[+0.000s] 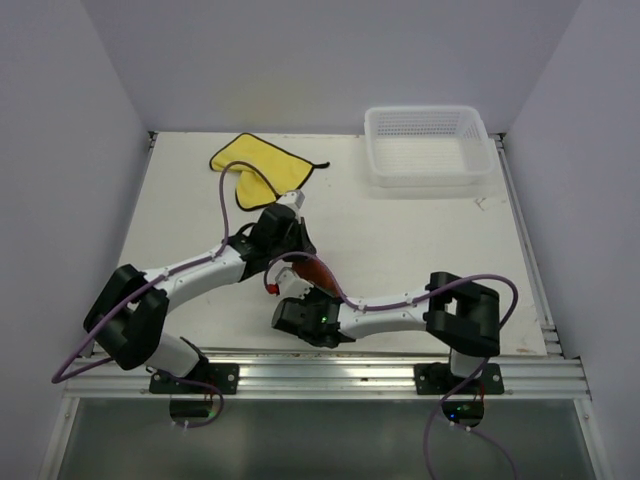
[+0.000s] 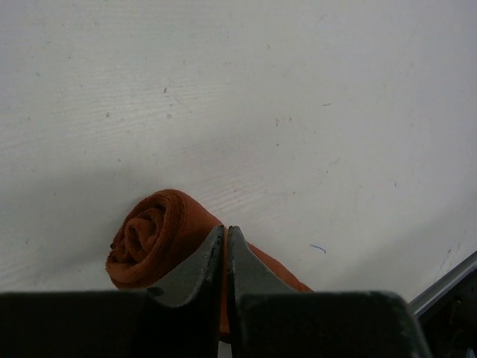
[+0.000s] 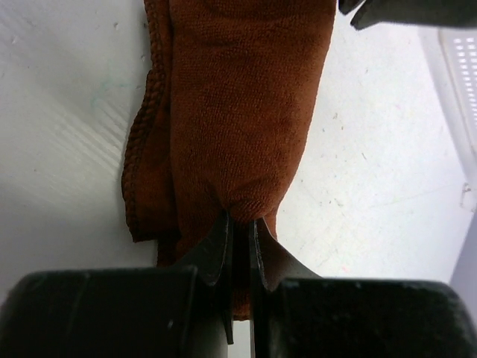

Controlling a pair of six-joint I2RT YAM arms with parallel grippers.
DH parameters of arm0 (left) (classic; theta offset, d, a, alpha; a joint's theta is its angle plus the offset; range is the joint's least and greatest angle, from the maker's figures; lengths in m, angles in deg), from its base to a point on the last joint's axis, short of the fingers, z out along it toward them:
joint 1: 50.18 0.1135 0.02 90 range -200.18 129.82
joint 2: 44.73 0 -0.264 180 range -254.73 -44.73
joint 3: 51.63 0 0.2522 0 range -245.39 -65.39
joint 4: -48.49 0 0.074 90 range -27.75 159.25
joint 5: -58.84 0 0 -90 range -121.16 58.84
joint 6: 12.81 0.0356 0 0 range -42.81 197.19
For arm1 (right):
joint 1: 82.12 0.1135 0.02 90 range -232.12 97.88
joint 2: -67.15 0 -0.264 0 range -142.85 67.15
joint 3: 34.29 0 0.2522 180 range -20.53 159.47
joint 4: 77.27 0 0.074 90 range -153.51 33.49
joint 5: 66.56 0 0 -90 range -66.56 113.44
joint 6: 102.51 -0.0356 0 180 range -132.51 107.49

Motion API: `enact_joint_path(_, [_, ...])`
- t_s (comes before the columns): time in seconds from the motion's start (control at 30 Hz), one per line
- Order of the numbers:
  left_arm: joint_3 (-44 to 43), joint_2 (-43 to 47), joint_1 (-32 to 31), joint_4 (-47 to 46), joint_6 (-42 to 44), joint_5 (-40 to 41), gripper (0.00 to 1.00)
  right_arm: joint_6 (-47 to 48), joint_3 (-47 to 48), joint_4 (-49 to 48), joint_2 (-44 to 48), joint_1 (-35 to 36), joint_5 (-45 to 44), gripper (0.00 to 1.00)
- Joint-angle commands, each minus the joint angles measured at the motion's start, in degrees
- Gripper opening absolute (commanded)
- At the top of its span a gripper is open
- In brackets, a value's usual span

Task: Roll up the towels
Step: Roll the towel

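Note:
The rust-brown towel (image 1: 314,268) lies at the table's middle between my two grippers. In the left wrist view it is a tight roll (image 2: 153,233) just left of the fingertips, with a flat tail running under them. My left gripper (image 2: 226,231) is shut, with nothing between its fingers; from above it (image 1: 292,248) sits over the towel's far end. My right gripper (image 3: 240,221) is shut on a pinched fold at the near end of the towel (image 3: 246,97); from above it (image 1: 298,292) is just in front. The yellow towel (image 1: 262,168) lies crumpled at the back left.
A white mesh basket (image 1: 425,178) stands at the back right; its corner shows in the right wrist view (image 3: 462,67). The left gripper's fingertip (image 3: 373,10) shows at the top of the right wrist view. A metal rail (image 1: 380,365) runs along the table's near edge.

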Motion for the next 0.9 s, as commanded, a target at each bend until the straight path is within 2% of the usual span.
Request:
enact_joint_path(0.0, [1.92,2.72,0.51,-3.24,-1.42,-2.43,0.08,-0.19,4.18,5.22,-3.66,2.13,-6.16,0.00])
enact_joint_path(0.27, [7.55,3.87,0.42,-7.63,-2.92,-3.66,0.08,-1.33,6.65,7.42,-7.89,3.10,-6.52,0.00])
enact_joint_path(0.37, [9.22,2.82,0.42,-9.21,-3.36,-4.01,0.07,-1.51,6.65,7.42,-7.89,3.10,-6.17,0.00])
enact_joint_path(0.47, [9.57,0.98,0.51,-10.18,-3.36,-5.16,0.01,-1.59,6.48,7.07,-7.45,3.10,-5.64,0.00])
enact_joint_path(0.63, [9.66,-1.75,0.42,-10.89,-3.01,-5.16,0.01,-1.15,5.51,5.58,-5.08,2.93,-5.03,0.00])
enact_joint_path(0.8, [11.24,-3.25,0.42,-11.85,-3.36,-4.81,0.00,-2.91,4.72,4.96,-2.44,2.66,-3.36,0.13])
enact_joint_path(0.87, [11.50,-3.25,0.42,-11.85,-3.36,-4.46,0.00,-3.26,4.02,4.17,-0.34,2.49,-2.75,0.23])
